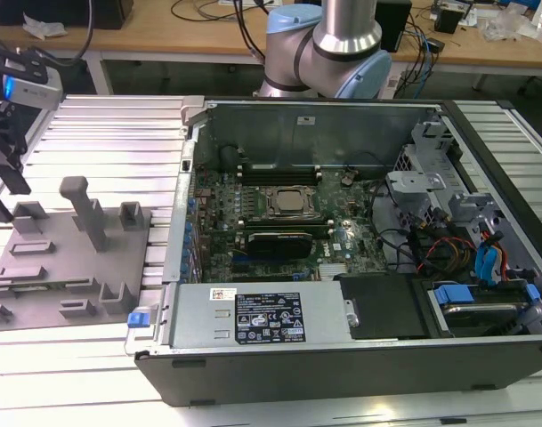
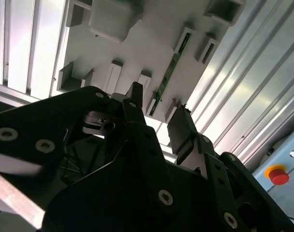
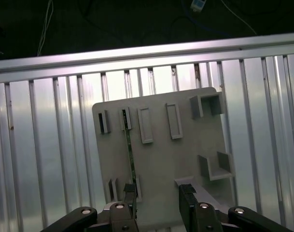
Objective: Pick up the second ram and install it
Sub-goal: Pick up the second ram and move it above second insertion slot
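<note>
Claw point(image 3: 158, 197) with fingers spread, holding nothing, hovers over a grey plate point(image 3: 180, 159) where the green memory stick point(image 3: 129, 154) stands on edge near one side, its end beside one fingertip point(image 3: 127, 194).

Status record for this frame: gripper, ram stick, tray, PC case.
gripper: open, holding nothing, high over the tray by one end of the ram stick
ram stick: on edge in the tray's slots, not gripped
tray: grey, on the ribbed metal table, at the exterior view's left
PC case: side open, motherboard exposed
</note>
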{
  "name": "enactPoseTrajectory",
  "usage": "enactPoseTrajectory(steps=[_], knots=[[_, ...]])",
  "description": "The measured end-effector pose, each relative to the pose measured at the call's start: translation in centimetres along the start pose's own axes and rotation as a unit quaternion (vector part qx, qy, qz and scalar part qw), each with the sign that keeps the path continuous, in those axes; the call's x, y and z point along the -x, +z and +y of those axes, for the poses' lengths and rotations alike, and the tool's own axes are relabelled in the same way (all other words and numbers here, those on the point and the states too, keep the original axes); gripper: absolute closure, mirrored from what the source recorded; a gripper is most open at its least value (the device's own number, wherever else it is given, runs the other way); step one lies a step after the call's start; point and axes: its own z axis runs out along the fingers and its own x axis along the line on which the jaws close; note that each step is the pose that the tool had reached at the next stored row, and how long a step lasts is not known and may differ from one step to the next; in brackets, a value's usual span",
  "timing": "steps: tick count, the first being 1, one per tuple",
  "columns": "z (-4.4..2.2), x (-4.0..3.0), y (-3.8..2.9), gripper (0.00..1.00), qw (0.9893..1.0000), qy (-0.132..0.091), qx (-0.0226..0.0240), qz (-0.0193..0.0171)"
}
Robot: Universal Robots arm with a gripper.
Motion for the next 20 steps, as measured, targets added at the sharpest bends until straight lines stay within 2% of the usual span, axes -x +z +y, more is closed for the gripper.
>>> enactPoseTrajectory(steps=[7,11,12,15,20], knots=[[-0.02,-0.02,0.63,0.52,1.0,-0.001,0.0001,0.0001],[-0.08,-0.41,0.85,0.52,1.0,-0.002,0.0,0.0001],[-0.11,-0.64,0.99,0.52,1.0,-0.006,0.0001,0.0002],[-0.12,-0.71,1.3,0.52,0.9997,-0.022,0.0005,0.001],[-0.22,-1.05,2.66,0.52,0.9997,-0.024,0.0005,0.0011]])
